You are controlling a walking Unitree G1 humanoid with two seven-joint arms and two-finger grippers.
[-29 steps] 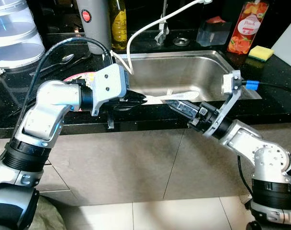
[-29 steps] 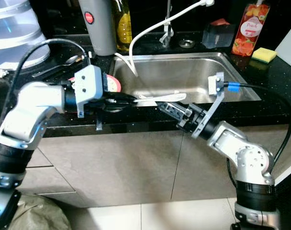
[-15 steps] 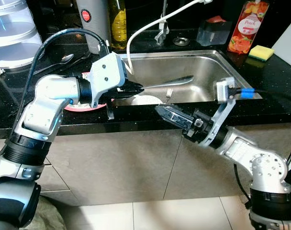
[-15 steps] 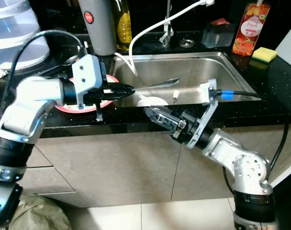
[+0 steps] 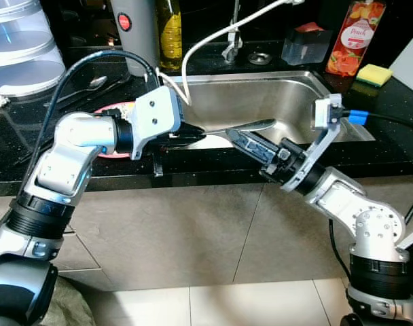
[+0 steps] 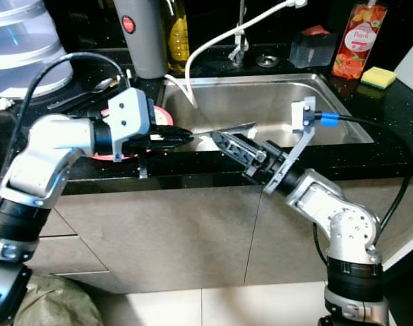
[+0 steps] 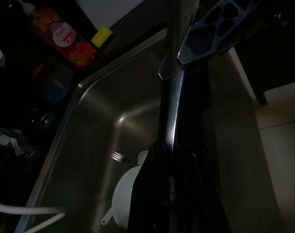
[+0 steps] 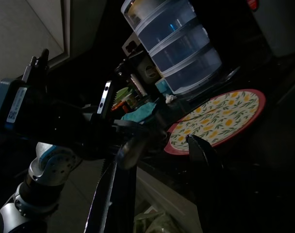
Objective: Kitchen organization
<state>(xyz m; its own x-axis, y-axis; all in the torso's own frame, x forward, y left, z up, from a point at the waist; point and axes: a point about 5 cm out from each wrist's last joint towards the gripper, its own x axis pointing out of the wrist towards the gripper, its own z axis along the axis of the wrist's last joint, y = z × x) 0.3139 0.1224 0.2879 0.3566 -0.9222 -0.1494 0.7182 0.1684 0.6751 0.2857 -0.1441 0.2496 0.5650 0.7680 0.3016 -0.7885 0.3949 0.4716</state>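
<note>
A long, flat stainless-steel utensil (image 5: 242, 126) is held lengthwise along the front edge of the stainless-steel sink (image 5: 288, 95). Its long axis runs roughly level from the left gripper (image 5: 193, 133) toward the right gripper (image 5: 244, 140), and its broader free end points to the robot's right, slightly raised over the basin. The handle end is clamped between the left gripper's black fingers, which are closed tightly on it just above the black speckled countertop (image 5: 397, 129). In the left wrist view the steel shaft is seen leaving the closed fingertips and running straight outward past the right gripper's finger (a perforated black one) (image 7: 220, 24).

The right gripper sits just under the utensil's far end, its jaws spread apart with the steel passing between or just over them; whether a pad touches the metal cannot be told. In the right wrist view the two fingers (image 8: 202, 154) are plainly separated.

Beyond the left jaws, down in the basin, a white round dish (image 7: 125, 196) and a small fork (image 7: 119, 157) lie. Behind the left gripper a pink-rimmed plate with a yellow pattern (image 8: 220, 119) rests on the counter.
</note>
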